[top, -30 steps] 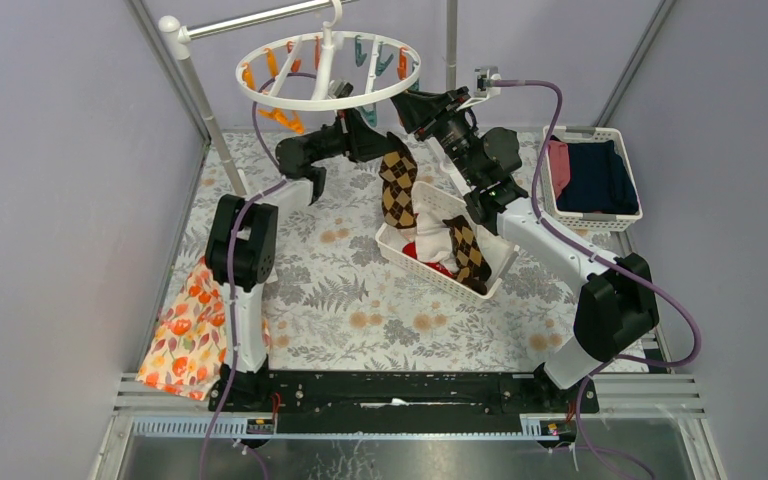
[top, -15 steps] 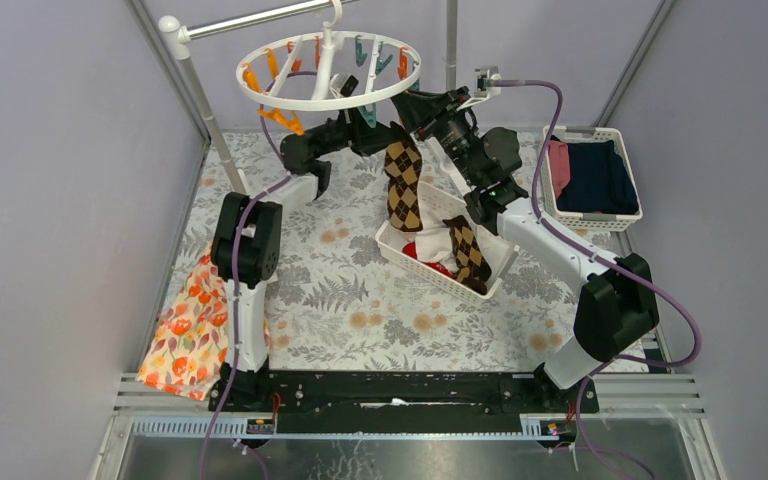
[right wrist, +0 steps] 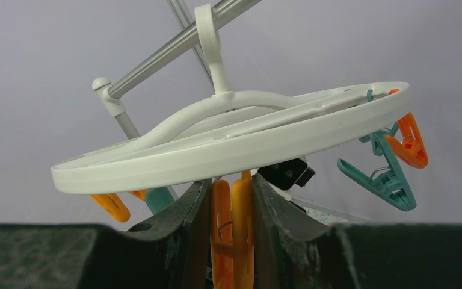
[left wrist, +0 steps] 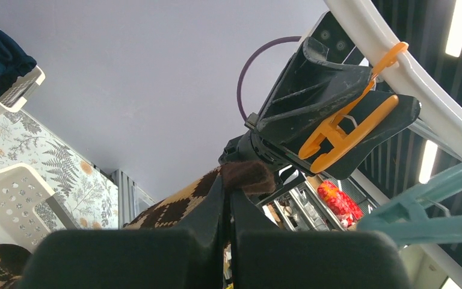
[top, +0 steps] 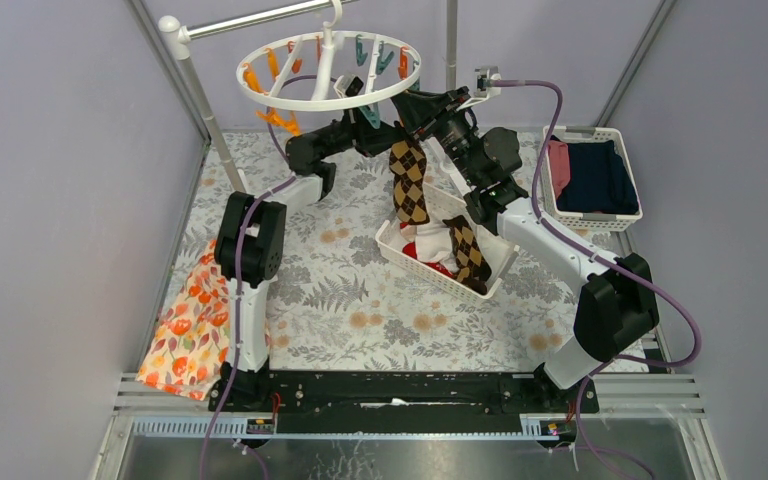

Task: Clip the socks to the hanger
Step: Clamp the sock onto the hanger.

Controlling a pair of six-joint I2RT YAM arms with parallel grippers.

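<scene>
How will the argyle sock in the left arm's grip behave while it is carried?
Probably floppy: the sock hangs limp from the left end effector, pinched only at its cuff. Likely light, since a two-finger pinch carries it. It may sway when moved, as nothing holds its lower end.

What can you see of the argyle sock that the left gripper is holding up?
The argyle sock is a soft knit, tan diamonds on brown, with a dark brown end. That end is pinched between the shut fingers of the left gripper, just under the hanger ring and close to the orange clothespin in the right gripper. From there the sock hangs down unfolded, slightly slanted, its lower end over the white basket; whether it touches anything there cannot be told.
</scene>
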